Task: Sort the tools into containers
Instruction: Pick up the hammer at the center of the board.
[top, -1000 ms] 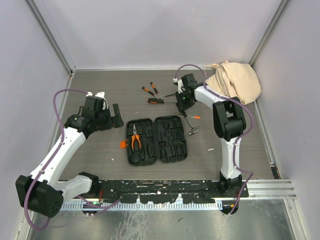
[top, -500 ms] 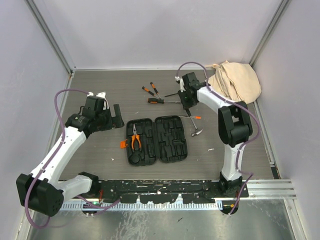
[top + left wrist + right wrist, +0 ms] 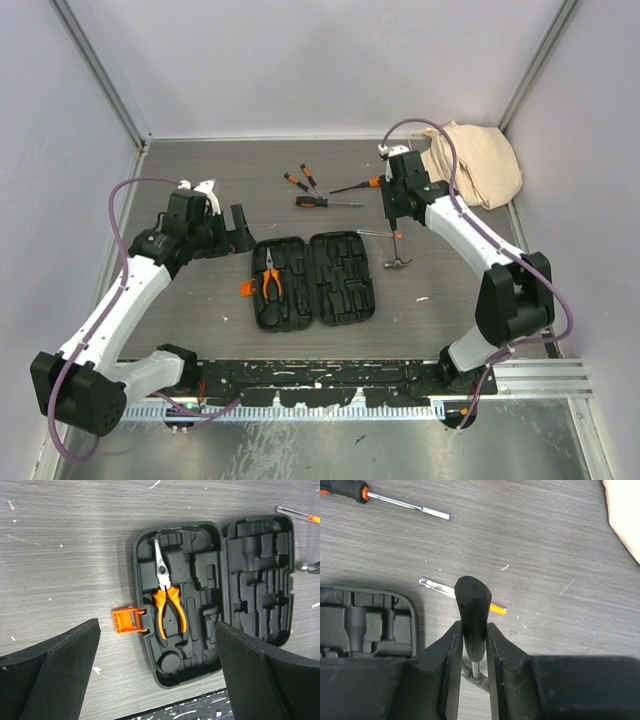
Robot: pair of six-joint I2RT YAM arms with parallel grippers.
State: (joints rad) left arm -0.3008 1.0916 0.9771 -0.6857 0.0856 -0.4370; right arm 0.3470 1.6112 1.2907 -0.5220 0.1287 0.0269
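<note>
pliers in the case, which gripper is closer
Left. The left gripper hangs open just beyond the pliers, to their left; the right gripper is past the right edge of the case, shut on the hammer.

A robotics lab test cell is shown. A grey wood-grain table (image 3: 200, 170) is enclosed by plain pale wall panels (image 3: 320, 60) held in aluminium profiles (image 3: 100, 72). Two white-and-black arms, the left arm (image 3: 118, 295) and the right arm (image 3: 460, 228), are bolted to a base rail (image 3: 300, 378). Purple cables (image 3: 112, 212) are looped along them.
</note>
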